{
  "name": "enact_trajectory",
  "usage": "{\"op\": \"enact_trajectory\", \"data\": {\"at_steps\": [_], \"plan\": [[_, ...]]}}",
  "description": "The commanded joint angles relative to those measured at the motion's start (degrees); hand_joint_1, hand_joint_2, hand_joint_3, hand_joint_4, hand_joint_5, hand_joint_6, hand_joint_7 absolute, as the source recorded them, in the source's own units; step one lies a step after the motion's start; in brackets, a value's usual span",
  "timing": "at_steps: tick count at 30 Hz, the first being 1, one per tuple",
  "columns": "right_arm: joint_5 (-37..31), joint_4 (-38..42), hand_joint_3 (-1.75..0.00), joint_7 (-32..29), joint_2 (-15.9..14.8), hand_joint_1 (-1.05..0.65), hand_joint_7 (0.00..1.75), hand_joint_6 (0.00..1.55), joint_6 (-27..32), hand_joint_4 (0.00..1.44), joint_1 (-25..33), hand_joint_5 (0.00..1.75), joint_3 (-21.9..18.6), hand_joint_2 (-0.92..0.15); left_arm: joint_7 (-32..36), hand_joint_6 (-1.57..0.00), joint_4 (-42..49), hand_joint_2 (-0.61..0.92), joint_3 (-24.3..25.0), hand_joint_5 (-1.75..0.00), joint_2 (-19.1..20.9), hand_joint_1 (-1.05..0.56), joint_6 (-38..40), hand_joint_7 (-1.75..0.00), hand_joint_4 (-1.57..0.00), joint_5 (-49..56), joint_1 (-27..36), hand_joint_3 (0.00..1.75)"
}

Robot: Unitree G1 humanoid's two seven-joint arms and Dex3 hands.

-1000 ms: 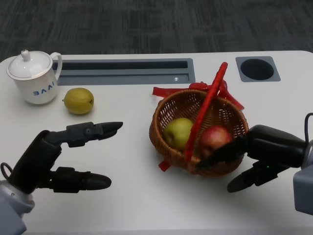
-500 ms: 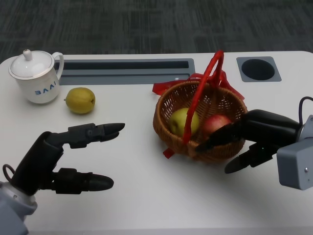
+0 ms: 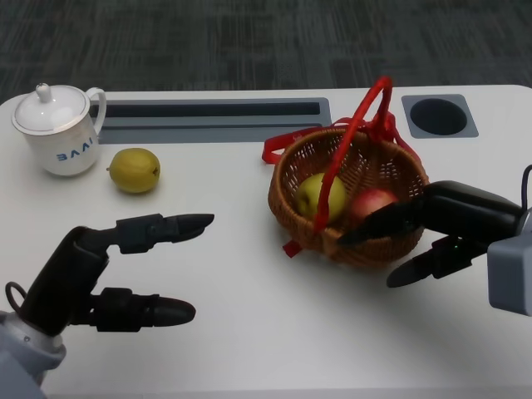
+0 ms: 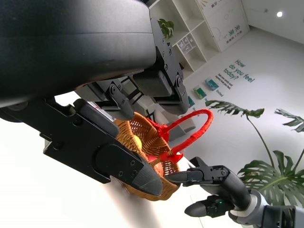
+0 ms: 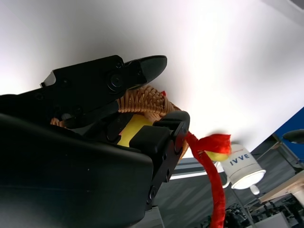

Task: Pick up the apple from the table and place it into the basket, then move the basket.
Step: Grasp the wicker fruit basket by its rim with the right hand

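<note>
Head view: the red apple (image 3: 371,202) lies inside the wicker basket (image 3: 349,193) beside a yellow-green apple (image 3: 321,194). The right hand (image 3: 432,229) grips the basket's near rim, fingers over and under. The left hand (image 3: 100,274) hovers empty with fingers spread. A lemon (image 3: 134,170) sits near a lidded cup (image 3: 56,130). Left wrist view: the basket's red handle (image 4: 187,130) arches upward. Right wrist view: fingers (image 5: 142,66) clamp the woven rim.

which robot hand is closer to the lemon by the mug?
Left. The left robot hand hovers open over the table just in front of the lemon. The right robot hand is far across the table, gripping the basket rim.
</note>
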Motion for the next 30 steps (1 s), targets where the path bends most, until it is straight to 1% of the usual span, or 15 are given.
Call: {"op": "enact_trajectory", "data": {"at_steps": [1, 2, 3, 4, 5, 6, 9, 10, 11, 15, 18, 21, 24, 30], "plan": [[0.61, -0.72, 0.00, -2.02, -1.23, -0.49, 0.00, 0.52, -4.46, 0.86, 1.14, 0.05, -1.19, -0.84, 0.77, -0.77, 0.21, 0.78, 0.26, -0.01, 0.43, -0.58, -0.17, -0.01, -0.86, 0.21, 0.09, 0.00], [0.66, -0.65, -0.01, -2.69, -1.19, -0.50, 0.00, 0.49, -5.63, 0.85, 1.29, 0.20, -1.39, -0.83, 0.79, -0.77, 0.24, 0.78, 0.23, -0.01, 0.35, -0.58, -0.22, -0.01, -0.86, 0.23, 0.04, 0.00], [0.72, -0.55, -0.01, -3.23, -1.14, -0.50, 0.00, 0.47, -6.55, 0.78, 1.41, 0.42, -1.55, -0.83, 0.80, -0.77, 0.30, 0.78, 0.21, -0.01, 0.30, -0.58, -0.32, -0.01, -0.86, 0.24, -0.01, 0.00], [0.86, -0.44, -0.02, -3.68, -1.06, -0.50, 0.00, 0.45, -7.41, 0.69, 1.54, 0.64, -1.72, -0.83, 0.79, -0.77, 0.39, 0.78, 0.20, -0.01, 0.27, -0.58, -0.43, -0.01, -0.86, 0.24, -0.06, 0.00], [1.02, -0.31, -0.02, -4.03, -0.95, -0.50, 0.00, 0.42, -8.17, 0.59, 1.65, 0.81, -1.89, -0.83, 0.78, -0.78, 0.45, 0.78, 0.20, -0.01, 0.27, -0.58, -0.50, -0.01, -0.86, 0.24, -0.09, 0.00], [1.17, -0.16, -0.02, -4.31, -0.82, -0.50, 0.00, 0.41, -8.81, 0.54, 1.76, 0.76, -2.08, -0.84, 0.78, -0.78, 0.50, 0.79, 0.22, -0.01, 0.29, -0.58, -0.57, -0.01, -0.87, 0.29, -0.12, 0.00], [1.61, 0.53, 0.00, -5.16, -0.29, -0.49, 0.00, 0.39, -10.55, 0.55, 2.00, 0.19, -2.85, -0.85, 0.93, -0.79, 0.41, 0.79, 0.29, -0.01, 0.34, -0.59, -0.65, -0.01, -0.87, 0.58, -0.10, 0.00], [1.67, 0.75, 0.00, -5.59, -0.14, -0.49, 0.00, 0.38, -10.96, 0.56, 2.05, 0.11, -3.12, -0.86, 0.99, -0.79, 0.32, 0.79, 0.30, -0.01, 0.36, -0.59, -0.62, -0.01, -0.88, 0.67, -0.05, 0.00], [1.69, 0.91, 0.00, -6.05, -0.04, -0.48, 0.00, 0.36, -11.13, 0.56, 2.09, 0.06, -3.37, -0.86, 1.05, -0.79, 0.23, 0.79, 0.31, -0.01, 0.37, -0.58, -0.59, -0.01, -0.88, 0.72, 0.01, 0.00], [3.28, 1.43, 0.00, -5.79, 0.38, -0.47, 0.00, 0.26, -9.69, 0.57, 2.19, 0.02, -4.34, -0.86, 1.20, -0.80, 0.20, 0.78, 0.31, -0.01, 0.46, -0.58, -0.59, -0.01, -0.89, 0.80, 0.09, 0.00], [4.60, 1.40, 0.00, -4.49, 0.55, -0.45, 0.01, 0.26, -7.25, 0.59, 2.08, 0.02, -5.05, -0.85, 1.28, -0.81, -0.03, 0.78, 0.33, -0.01, 0.49, -0.57, -0.53, -0.01, -0.89, 0.82, 0.14, 0.00], [5.08, 1.48, 0.00, -3.67, 0.53, -0.46, 0.03, 0.32, -4.17, 0.61, 1.73, 0.02, -5.47, -0.85, 1.26, -0.82, -0.05, 0.77, 0.35, -0.02, 0.47, -0.56, -0.58, -0.02, -0.90, 0.71, 0.06, 0.00], [5.14, 1.88, 0.00, -2.93, 0.59, -0.48, 0.05, 0.44, 0.10, 0.67, 1.47, 0.03, -5.65, -0.84, 1.02, -0.83, -0.27, 0.77, 0.26, -0.01, 0.50, -0.55, -0.47, -0.01, -0.90, 0.36, 0.18, 0.00], [2.69, 2.48, 0.00, -2.40, 0.60, -0.53, 0.05, 0.63, 8.68, 0.76, 1.39, 0.03, -4.15, -0.85, 0.95, -0.84, -1.65, 0.76, 0.11, -0.02, 0.37, -0.54, 0.34, -0.02, -0.92, -0.04, 0.74, 0.00]]}}
